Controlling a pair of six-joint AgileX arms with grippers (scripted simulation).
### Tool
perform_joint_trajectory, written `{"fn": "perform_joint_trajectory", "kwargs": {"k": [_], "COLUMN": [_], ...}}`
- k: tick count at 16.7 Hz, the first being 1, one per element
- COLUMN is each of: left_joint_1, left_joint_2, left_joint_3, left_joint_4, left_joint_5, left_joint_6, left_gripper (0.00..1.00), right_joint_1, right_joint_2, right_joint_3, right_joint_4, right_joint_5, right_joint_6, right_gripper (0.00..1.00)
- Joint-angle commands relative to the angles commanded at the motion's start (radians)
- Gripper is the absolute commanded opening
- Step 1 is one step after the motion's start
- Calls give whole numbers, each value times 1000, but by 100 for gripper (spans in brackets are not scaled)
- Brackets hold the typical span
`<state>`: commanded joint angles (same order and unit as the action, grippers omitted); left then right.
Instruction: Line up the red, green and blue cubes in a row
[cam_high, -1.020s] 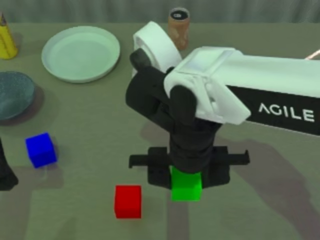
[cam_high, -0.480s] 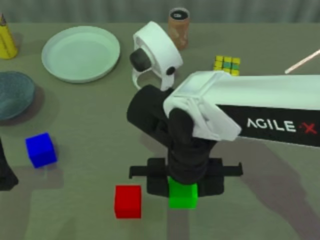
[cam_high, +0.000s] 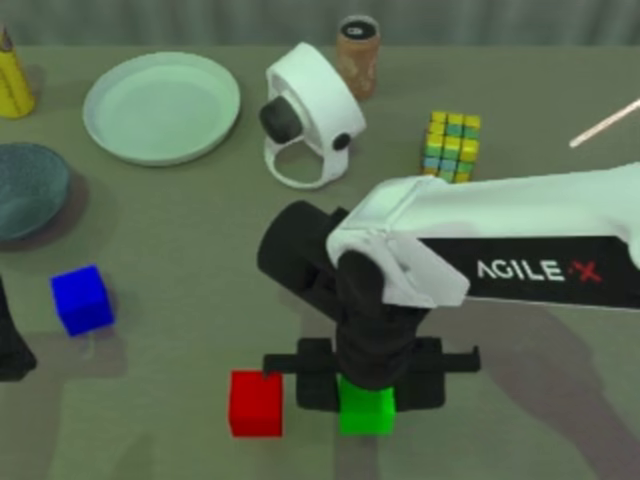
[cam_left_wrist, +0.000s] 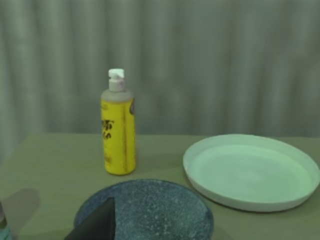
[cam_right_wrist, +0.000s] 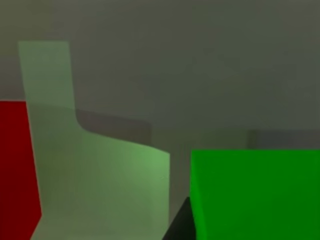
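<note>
while the left arm sits parked at the table's left edge, the right gripper (cam_high: 366, 385) stands over the green cube (cam_high: 366, 410), seemingly clamped on it, just beside the red cube (cam_high: 255, 403); the blue cube (cam_high: 81, 298) lies well apart, leftward.

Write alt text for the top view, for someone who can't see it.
The right arm reaches in from the table's right, its right gripper over the green cube, beside the red cube at the near edge. The blue cube sits apart at the left. Farther back lie a white plate, a grey bowl and a multicoloured puzzle cube.
</note>
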<state>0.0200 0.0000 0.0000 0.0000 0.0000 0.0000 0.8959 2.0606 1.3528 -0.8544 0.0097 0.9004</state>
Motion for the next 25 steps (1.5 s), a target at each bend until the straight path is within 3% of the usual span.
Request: {"fn": "perform_joint_trajectory", "kwargs": {"k": [12,22,25], "left_joint_1": [0,0,0], "left_joint_2": [0,0,0], "left_joint_3": [0,0,0], "left_joint_4": [0,0,0], "left_joint_5": [0,0,0], "left_joint_6": [0,0,0], "left_gripper": [100,100,100], "right_joint_1": [0,-1,0], "right_joint_2": [0,-1,-27], "right_joint_3": [0,3,56], "right_joint_4": [0,-4,-77], "right_joint_5": [0,0,1], "right_joint_6": [0,0,6], "right_gripper": [98,100,100]}}
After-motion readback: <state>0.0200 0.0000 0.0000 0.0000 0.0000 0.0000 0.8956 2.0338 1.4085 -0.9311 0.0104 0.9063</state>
